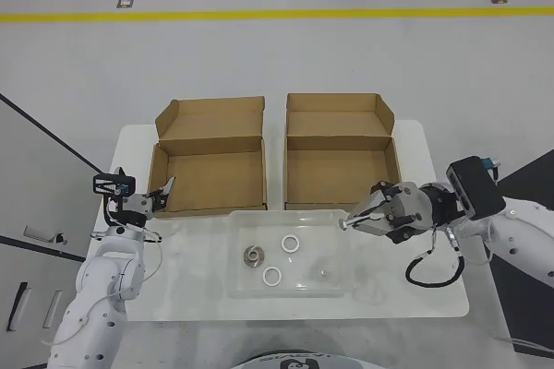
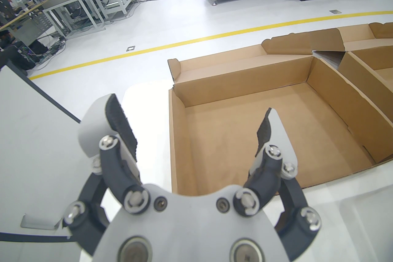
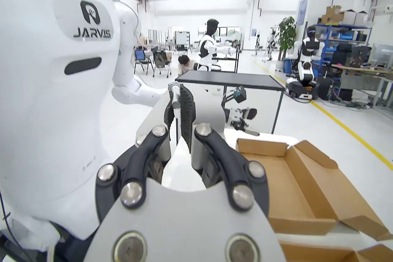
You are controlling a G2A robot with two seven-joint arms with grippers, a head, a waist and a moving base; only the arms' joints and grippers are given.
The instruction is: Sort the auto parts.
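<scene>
White table (image 1: 203, 306): near, a tray (image 1: 236, 281) holds two rings (image 1: 290, 244) and a hub (image 1: 253, 255). Over its far right corner, the right pincer (image 1: 355, 220) pinches a pin (image 3: 175, 94), clear in its wrist view. Left pincer (image 1: 162, 191) gapes, empty, by the left box (image 1: 212, 180).

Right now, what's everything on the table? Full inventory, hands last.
table: 1, white, under everything
left box: 1, brown cardboard, open, far side of table
right box: 1, brown cardboard, open, beside the left box
tray: 1, clear, in front of the boxes
white rings: 2, white, in tray
round metal part: 1, grey, in tray beside the rings
metal pin: 1, silver, gripped by right hand
left hand: 1, open, at left box's outer edge
right hand: 1, shut on the pin, over tray's far right corner
</scene>
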